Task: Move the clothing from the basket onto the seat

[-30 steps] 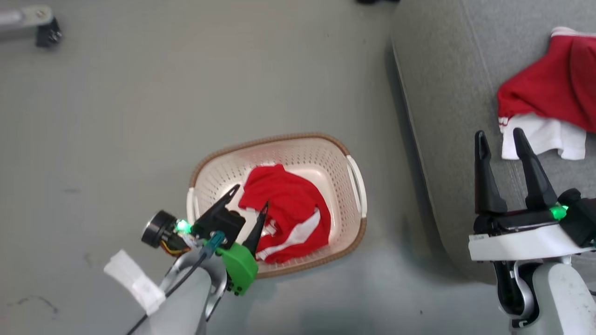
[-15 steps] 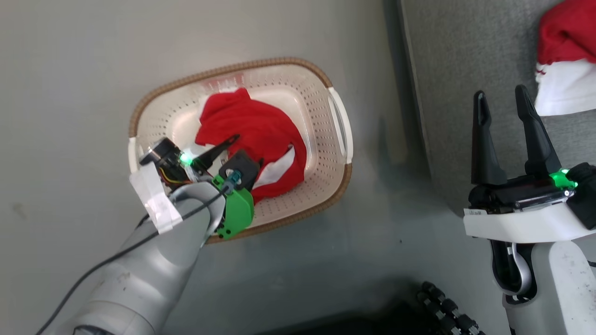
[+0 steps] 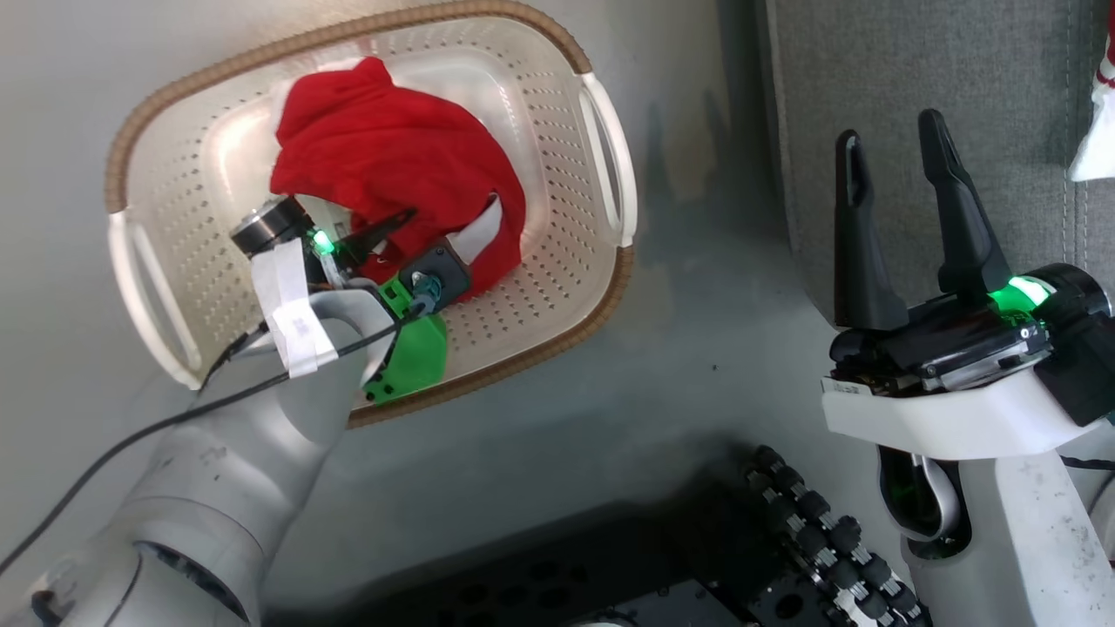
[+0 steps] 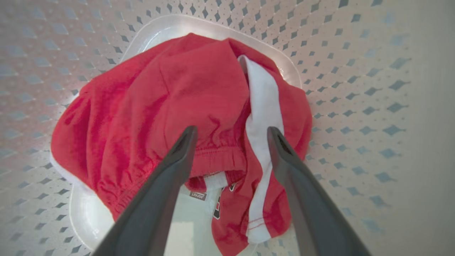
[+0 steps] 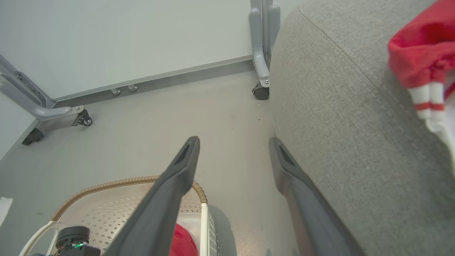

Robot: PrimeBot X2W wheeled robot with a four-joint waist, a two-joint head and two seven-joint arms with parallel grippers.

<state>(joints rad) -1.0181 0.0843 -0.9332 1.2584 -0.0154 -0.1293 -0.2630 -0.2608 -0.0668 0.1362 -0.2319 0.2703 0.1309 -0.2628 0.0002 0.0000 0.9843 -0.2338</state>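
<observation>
Head view. The basket (image 3: 557, 183) stood on the floor (image 3: 697, 348) beside the seat's (image 3: 958, 87) edge, with one red garment (image 3: 392, 148) crumpled inside it. The left tool (image 3: 396, 239) reached down into the basket at the garment's near side. The right tool (image 3: 890, 131) was held above the seat's edge, its fingers spread and empty. A second garment (image 3: 1096, 144) lay on the seat, cut off by the picture's right margin.

Left wrist view. The left tool (image 4: 231, 131) was open, its two fingers straddling the gathered waistband and white stripe of the red garment (image 4: 177, 89). Contact with the cloth could not be judged. The garment covered most of the basket (image 4: 355, 89) floor.

Right wrist view. The right tool (image 5: 234, 142) was open and held nothing. The second garment (image 5: 419, 60) rested on the seat (image 5: 337, 124), and the basket (image 5: 106, 209) stood on the floor below.
</observation>
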